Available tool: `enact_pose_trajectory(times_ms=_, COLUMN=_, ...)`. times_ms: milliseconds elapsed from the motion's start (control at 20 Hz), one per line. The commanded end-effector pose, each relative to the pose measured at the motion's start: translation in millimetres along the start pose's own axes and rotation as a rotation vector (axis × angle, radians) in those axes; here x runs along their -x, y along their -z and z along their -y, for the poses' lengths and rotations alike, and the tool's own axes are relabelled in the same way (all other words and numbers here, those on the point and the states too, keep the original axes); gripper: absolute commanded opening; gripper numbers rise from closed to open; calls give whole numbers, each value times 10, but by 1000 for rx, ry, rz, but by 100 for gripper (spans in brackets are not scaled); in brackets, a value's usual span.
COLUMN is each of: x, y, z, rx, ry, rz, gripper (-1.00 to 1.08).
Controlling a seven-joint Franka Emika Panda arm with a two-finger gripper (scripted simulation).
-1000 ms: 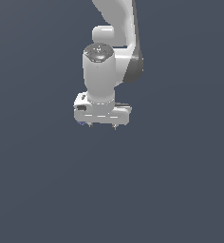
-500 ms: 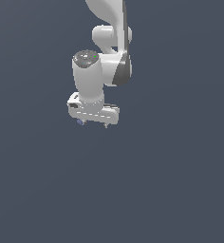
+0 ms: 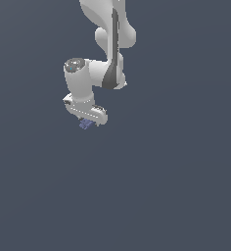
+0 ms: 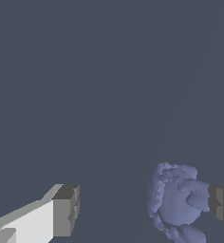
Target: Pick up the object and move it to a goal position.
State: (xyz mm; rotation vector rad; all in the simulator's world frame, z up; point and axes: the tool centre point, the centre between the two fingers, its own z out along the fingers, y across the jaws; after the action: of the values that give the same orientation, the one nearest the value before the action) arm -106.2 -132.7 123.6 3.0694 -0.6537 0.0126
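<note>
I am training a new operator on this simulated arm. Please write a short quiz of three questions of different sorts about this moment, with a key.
1. True or false: in the wrist view, the object sits midway between the two fingers.
2. Multiple choice: in the wrist view, the gripper is A) open, B) shut on the object, C) out of view.
3. Fill in: in the exterior view, the object shows just ____ the gripper.

Key
1. False: it lies close to one finger and well apart from the other.
2. A.
3. Below.
</note>
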Motion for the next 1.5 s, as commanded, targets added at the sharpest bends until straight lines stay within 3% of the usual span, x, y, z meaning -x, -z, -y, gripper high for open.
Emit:
enact_pose_trajectory(times_ms=0, x=132, y=-91, z=-177, rx=-1, ry=-53, rz=2, gripper=100)
enact_pose_trajectory(times_ms=500, x=466, y=-281, z=-560, rx=-1, ry=-174, rz=8, gripper=100)
enact_pose_trajectory(times_ms=950, x=491, y=-336, z=-585, rx=-1, ry=-182, rz=9, gripper=100)
enact_pose_trajectory(times_ms=1450, x=509, y=-699, z=-594, rx=0, ry=-185, rz=9, gripper=100)
